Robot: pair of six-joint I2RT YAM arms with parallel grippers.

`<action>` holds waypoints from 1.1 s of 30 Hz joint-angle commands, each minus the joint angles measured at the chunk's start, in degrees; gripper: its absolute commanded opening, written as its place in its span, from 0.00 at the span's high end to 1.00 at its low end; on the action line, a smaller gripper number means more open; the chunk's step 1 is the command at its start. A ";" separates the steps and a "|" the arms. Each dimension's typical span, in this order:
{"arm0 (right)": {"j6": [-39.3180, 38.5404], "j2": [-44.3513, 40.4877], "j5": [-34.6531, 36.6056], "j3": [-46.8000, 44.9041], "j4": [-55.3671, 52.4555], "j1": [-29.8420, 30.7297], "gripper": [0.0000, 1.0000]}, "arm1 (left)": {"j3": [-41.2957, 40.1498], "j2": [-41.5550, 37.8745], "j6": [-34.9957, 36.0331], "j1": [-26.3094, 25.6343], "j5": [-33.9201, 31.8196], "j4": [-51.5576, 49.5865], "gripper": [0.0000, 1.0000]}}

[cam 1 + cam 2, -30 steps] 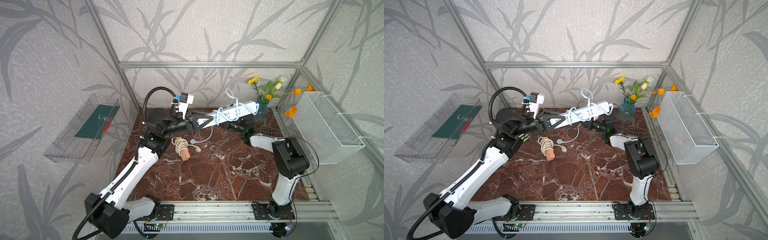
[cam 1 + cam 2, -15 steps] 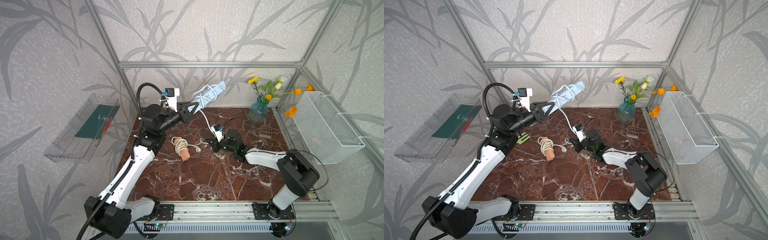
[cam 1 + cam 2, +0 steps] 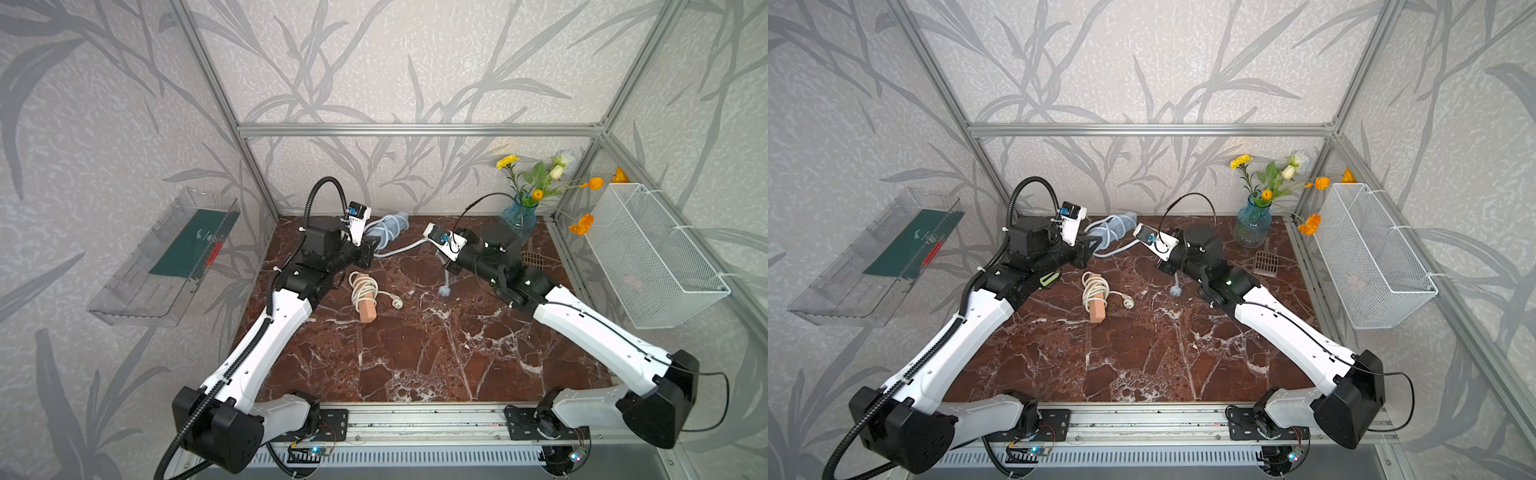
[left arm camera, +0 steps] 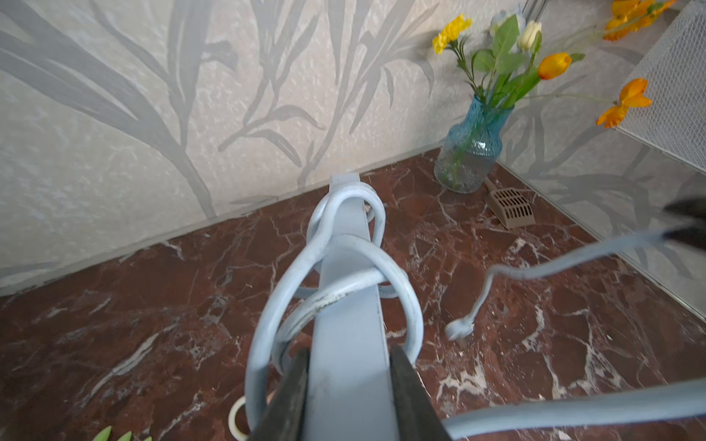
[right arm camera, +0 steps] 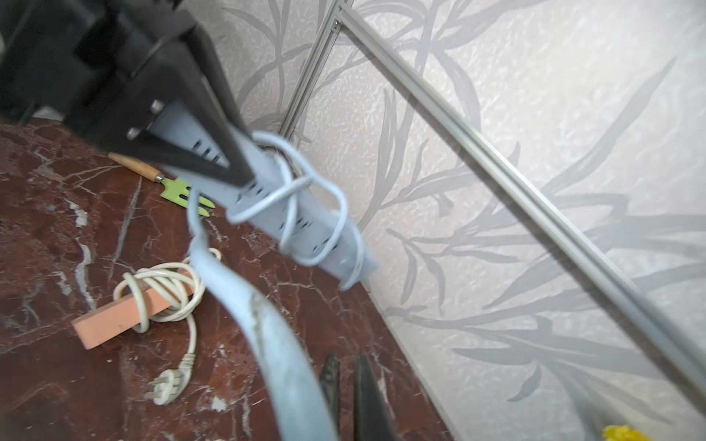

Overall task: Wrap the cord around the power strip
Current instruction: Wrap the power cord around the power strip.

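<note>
Near the back wall (image 4: 153, 114), power strip (image 4: 349, 332) extends straight from left gripper (image 4: 349, 353)

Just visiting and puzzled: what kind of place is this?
Probably a robot test booth styled like a home: aluminium frame, marble-look tabletop, flower vase.
</note>
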 commanded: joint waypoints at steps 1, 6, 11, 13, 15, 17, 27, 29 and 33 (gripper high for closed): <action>-10.78 4.79 3.22 10.34 -0.44 -0.06 1.00 | -1.24 -2.10 1.02 -1.34 7.85 -4.33 1.00; -11.39 17.63 -3.71 27.19 -9.08 -4.53 1.00 | -5.71 -7.34 -5.95 -1.60 26.79 2.08 1.00; -0.70 26.44 -21.73 36.45 -16.91 -13.12 0.93 | -9.18 -9.59 -21.28 -2.11 42.74 19.00 1.00; 3.14 28.45 -28.93 36.77 -17.79 -15.90 0.83 | -8.94 -9.36 -25.53 -2.46 45.39 24.17 1.00; 4.63 29.81 -33.57 36.05 -18.79 -17.58 0.78 | -7.48 -8.80 -26.93 -2.87 47.72 25.85 1.00; 7.19 30.64 -37.33 34.47 -17.52 -19.17 0.77 | -6.79 -8.20 -29.99 -3.33 49.03 29.79 1.00; 30.45 30.51 -44.21 16.73 10.58 -21.49 0.64 | -1.54 -5.51 -37.72 -3.88 45.42 41.65 1.00; 36.47 30.16 -40.74 10.65 20.71 -21.38 0.63 | -0.74 -5.19 -38.14 -3.92 43.50 42.98 1.00; 42.19 30.00 -32.48 1.22 33.37 -19.13 0.54 | 0.21 -5.27 -36.21 -3.87 38.25 42.35 1.00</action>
